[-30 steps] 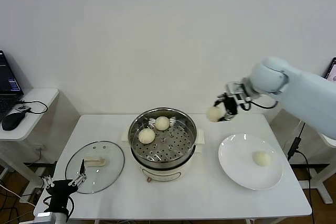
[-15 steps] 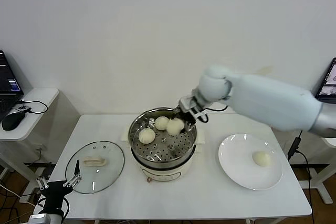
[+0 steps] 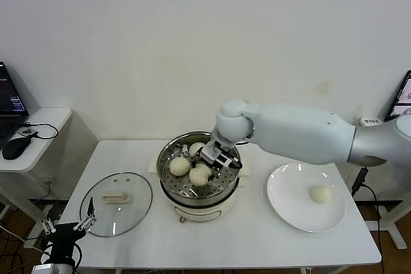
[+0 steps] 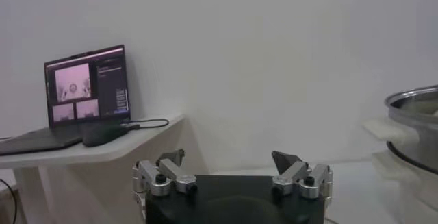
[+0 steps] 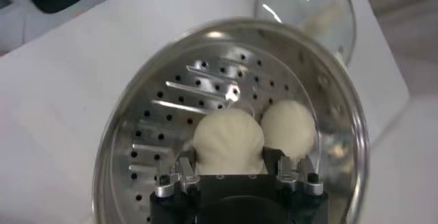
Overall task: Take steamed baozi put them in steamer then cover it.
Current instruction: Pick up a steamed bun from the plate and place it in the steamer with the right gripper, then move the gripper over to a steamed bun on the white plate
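The steel steamer [image 3: 168, 158] stands on its cream-white pot base at the table's middle. Two baozi [image 3: 179, 166] lie in the basket, the far one [image 3: 196, 149] partly hidden by my arm. My right gripper [image 3: 207, 168] reaches into the basket, shut on a third baozi [image 3: 200, 175], low over the perforated floor. In the right wrist view the fingers [image 5: 186, 166] press the sides of this baozi [image 5: 228, 138], with another baozi [image 5: 288, 128] beside it. A fourth baozi [image 3: 320, 193] lies on the white plate [image 3: 289, 203]. The glass cover [image 3: 117, 203] lies flat at the left. My left gripper [image 3: 67, 229] is open and empty beyond the table's front left corner.
A side table at the far left holds a laptop [image 4: 85, 85] and a mouse [image 3: 13, 148]. The steamer's rim [image 4: 417, 102] shows in the left wrist view. The cover [image 5: 304, 6] shows beyond the steamer in the right wrist view.
My right arm has carried the baozi leftwards from above the plate's side over the steamer and down into the basket. My left gripper has drifted slightly left.
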You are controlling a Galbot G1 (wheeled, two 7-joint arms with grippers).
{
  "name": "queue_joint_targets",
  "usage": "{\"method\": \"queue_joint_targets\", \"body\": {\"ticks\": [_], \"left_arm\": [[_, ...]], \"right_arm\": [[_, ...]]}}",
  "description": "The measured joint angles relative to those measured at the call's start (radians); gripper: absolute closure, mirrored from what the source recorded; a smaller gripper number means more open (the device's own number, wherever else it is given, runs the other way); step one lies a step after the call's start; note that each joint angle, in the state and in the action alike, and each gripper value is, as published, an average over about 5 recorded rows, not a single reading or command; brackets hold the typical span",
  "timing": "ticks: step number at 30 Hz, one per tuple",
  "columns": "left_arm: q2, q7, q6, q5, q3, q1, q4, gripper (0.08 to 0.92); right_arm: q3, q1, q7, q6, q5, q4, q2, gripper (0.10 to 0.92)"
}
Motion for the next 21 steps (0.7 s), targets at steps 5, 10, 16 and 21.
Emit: {"method": "queue_joint_targets", "body": {"ticks": [5, 10, 16, 21], "left_arm": [[0.000, -0.001, -0.001, 0.000, -0.002, 0.000, 0.001, 0.177], [-0.002, -0.001, -0.002, 0.001, -0.001, -0.003, 0.003, 0.177], [0.000, -0.001, -0.002, 0.001, -0.003, -0.003, 0.000, 0.177], [0.009, 0.000, 0.000, -0.003, -0.016, -0.005, -0.002, 0.177]], "right_arm": [[-0.011, -0.003, -0.002, 0.032, -0.021, 0.002, 0.002, 0.414], [-0.013, -0.002, 0.006, 0.048, -0.027, 0.002, 0.001, 0.332], [0.002, 0.014, 0.009, 0.052, -0.021, 0.004, -0.012, 0.211], [0.032, 0.033, 0.008, 0.034, -0.012, 0.020, -0.047, 0.203]]}}
